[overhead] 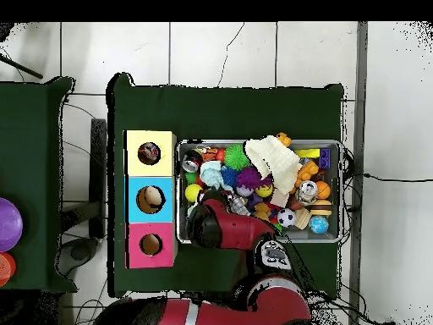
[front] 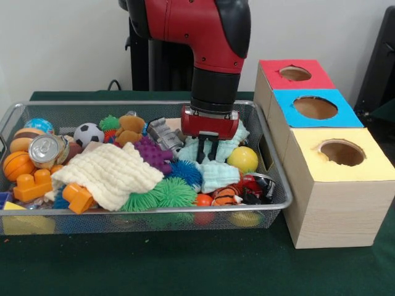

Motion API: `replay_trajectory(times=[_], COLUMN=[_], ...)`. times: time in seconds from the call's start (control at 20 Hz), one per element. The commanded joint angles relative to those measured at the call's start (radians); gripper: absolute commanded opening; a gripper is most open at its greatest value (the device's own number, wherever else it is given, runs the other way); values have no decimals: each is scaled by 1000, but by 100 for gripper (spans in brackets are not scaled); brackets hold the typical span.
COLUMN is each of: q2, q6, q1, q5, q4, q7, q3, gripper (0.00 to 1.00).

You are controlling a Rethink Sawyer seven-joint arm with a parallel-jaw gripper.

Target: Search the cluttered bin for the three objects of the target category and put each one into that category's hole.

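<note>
The silver wire mesh basket [front: 123,105] lies on the green table, full of toys; it also shows in the overhead view [overhead: 338,195]. My gripper [front: 208,154] hangs low in the basket's right half, down on a pale mint knitted cloth [front: 219,176]. In the overhead view my arm [overhead: 216,224] hides it. I see no knotted rope toy in the basket. The yellow-faced wooden box [front: 345,179] stands nearest at the right, its round hole [front: 342,152] facing up. From overhead that hole [overhead: 150,153] shows something dark inside.
The blue-faced box [front: 315,108] and red-faced box [front: 295,74] stand behind the yellow one. A cream knitted cloth [front: 111,172], green [front: 166,192] and purple [front: 151,153] spiky balls, a yellow ball [front: 242,159], a tin can [front: 44,150] and a soccer ball [front: 88,134] crowd the basket.
</note>
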State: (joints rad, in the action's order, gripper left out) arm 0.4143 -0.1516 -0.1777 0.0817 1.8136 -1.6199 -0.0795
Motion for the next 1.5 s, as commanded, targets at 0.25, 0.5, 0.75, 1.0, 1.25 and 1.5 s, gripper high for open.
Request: replay_trajectory(times=[0.25, 0.5, 0.75, 1.0, 1.25, 1.5], q2=[48, 207, 167, 145, 130, 124], q6=[226, 664, 791, 786, 759, 764], q1=[-102, -286, -392, -435, -450, -466], q5=[-14, 26, 85, 138, 181, 211], q4=[-46, -173, -269, -268, -262, -264], q7=[-96, 171, 282, 249, 202, 182], q3=[101, 217, 315, 378, 409, 430], gripper=[0, 0, 0, 0, 0, 0])
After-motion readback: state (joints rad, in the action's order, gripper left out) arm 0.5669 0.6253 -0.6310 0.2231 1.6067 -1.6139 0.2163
